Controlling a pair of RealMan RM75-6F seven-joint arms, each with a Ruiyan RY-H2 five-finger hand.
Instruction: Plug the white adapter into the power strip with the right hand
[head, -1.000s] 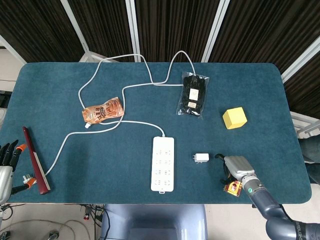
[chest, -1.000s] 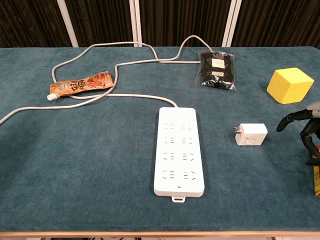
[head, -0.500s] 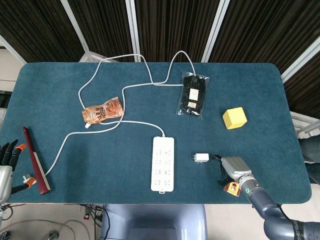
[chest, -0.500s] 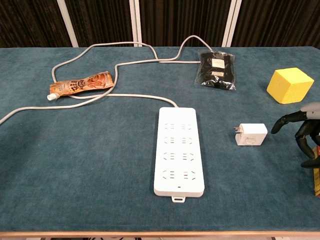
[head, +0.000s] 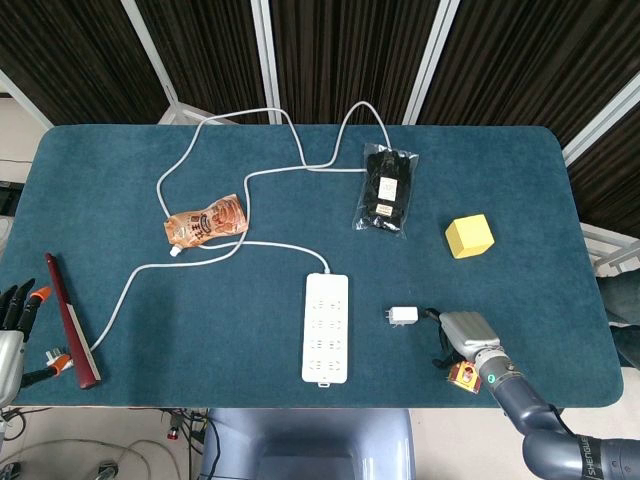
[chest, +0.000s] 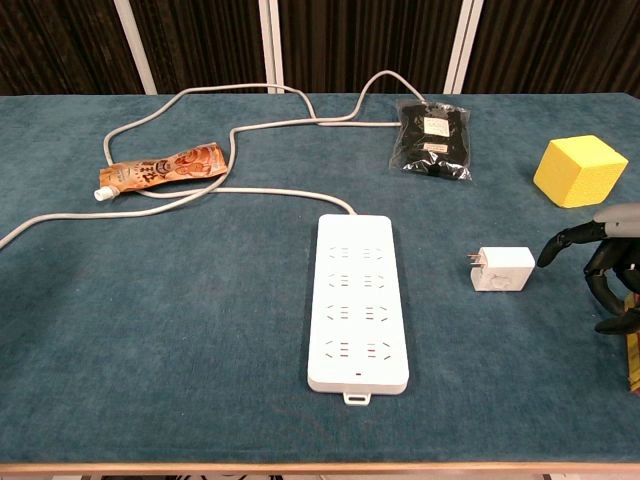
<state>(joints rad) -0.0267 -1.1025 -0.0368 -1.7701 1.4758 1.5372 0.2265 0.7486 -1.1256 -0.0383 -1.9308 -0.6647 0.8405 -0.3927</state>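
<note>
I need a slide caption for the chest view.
Right hand open beside the white adapter, not yet touching it.

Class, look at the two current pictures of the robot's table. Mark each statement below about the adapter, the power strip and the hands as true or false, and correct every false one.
1. The white adapter is already plugged into the power strip. False: it lies on the table, apart from the strip.
2. The right hand is close to the adapter but holds nothing. True.
3. The yellow cube sits left of the power strip. False: it is on the right side.
4. The orange pouch lies beside the strip's cable. True.
5. The left hand grips the adapter. False: it is at the table's left edge, far from it.
</note>
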